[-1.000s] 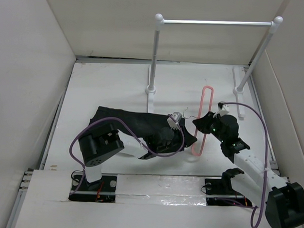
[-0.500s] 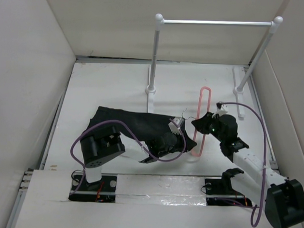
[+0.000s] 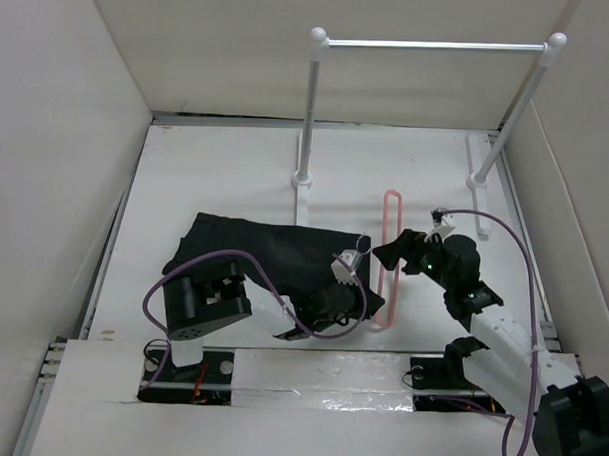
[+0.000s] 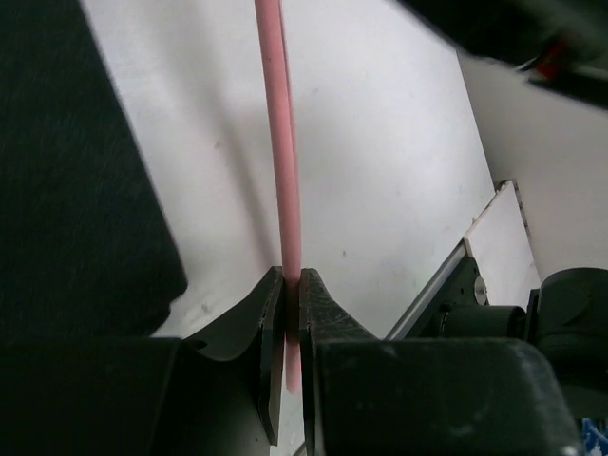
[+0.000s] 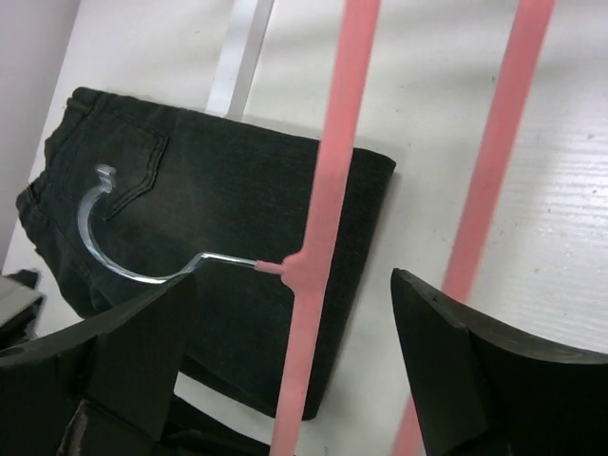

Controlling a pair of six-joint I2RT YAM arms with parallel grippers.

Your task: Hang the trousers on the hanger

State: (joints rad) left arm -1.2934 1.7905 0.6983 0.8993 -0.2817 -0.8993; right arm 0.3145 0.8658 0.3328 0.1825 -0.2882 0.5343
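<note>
so, trousers (image 3: 254, 251) lie folded flat on the table (image 3: 216, 170), left of centre, a back pocket showing in the right wrist view, nothing threaded through them yet. hanger (image 5: 334, 142) sits just off their right edge and looks turned on edge, so from above it reads as a thin pink loop running front to back. its metal hook (image 5: 228, 260) pokes out leftward over the cloth. left gripper (image 4: 291, 285) is on one pink bar near the hanger's near end, fingers pinched right down on it. right gripper (image 5: 293, 285) sits by the hanger's middle with fingers spread wide. one bar runs between them and the other passes by the right finger, and as far as i can see they clamp nothing.

what changed over the last second: the hanger has slid left and toward the near edge, closer to the trousers, and the left arm has pulled back with it. right gripper barely moved. trousers stay roughly put on the table.

my read: the hanger is being brought in to the cloth, so this is still an early stage, no leg over a bar yet. next move likely needs a trouser end lifted and fed through the loop, and only the right fingers are free for that. risk is the thin bar twisting in the left pinch. white rail (image 3: 431, 44) on its two posts stands well back, not involved.
</note>
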